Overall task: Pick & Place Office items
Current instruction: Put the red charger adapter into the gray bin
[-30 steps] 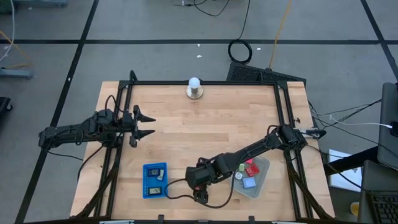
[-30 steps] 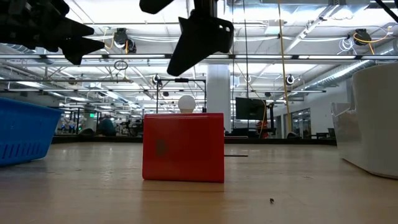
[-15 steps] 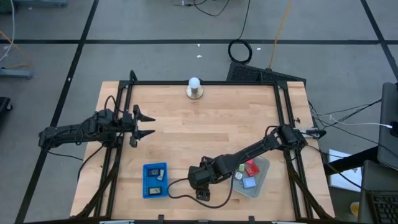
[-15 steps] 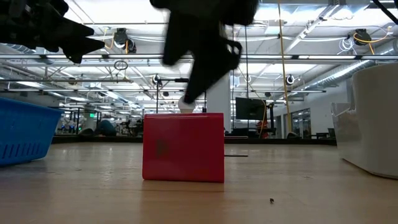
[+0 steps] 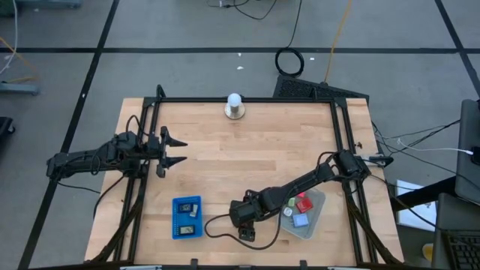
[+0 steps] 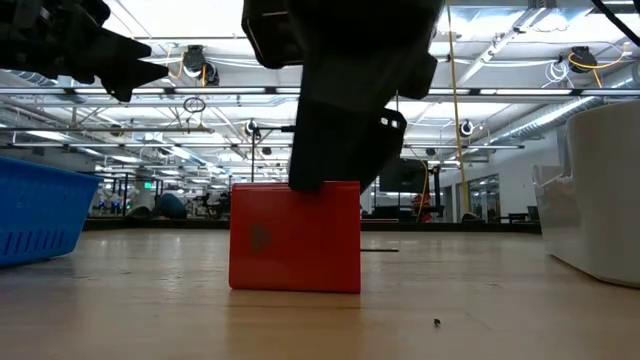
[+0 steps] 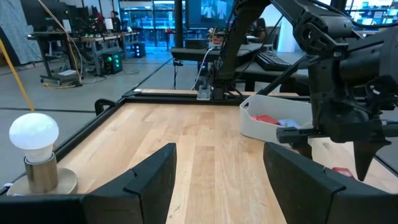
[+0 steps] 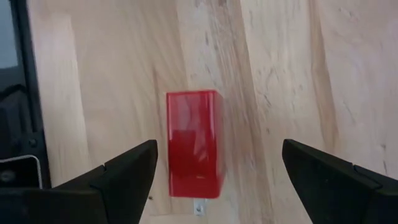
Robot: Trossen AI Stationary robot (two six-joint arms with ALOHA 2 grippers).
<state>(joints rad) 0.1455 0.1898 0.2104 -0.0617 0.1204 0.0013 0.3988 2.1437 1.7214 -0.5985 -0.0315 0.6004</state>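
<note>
Item one: my right gripper [image 8: 214, 171], fingers spread wide and holding nothing, poised directly above the small red rectangular plastic block [image 8: 193, 143]. That block stands on the bare wooden table [image 5: 247, 157] near its front edge; in the low view it sits upright on the boards [image 6: 295, 237], with my dark fingers just above its top edge. Whether they touch it I cannot tell.

Item two: clear grey plastic bin [image 5: 318, 197], on the table's right front, just beside my right arm. Contents visible from above: a red piece [image 5: 303, 204], a light-blue piece [image 5: 300, 220] and a pale greenish bit [image 5: 291, 202]. The left wrist view shows the same bin [image 7: 261, 124] with red and blue pieces inside.

Item three: flat blue mesh tray [image 5: 178, 225], left of the red block. Contents: two black rectangles with pale labels [image 5: 189, 212].

Item four: my left gripper [image 5: 177, 150], waiting over the table's left side, fingers partly apart, nothing between them.

Item five: white ball on a round metal base [image 5: 235, 106], at the table's far edge.
</note>
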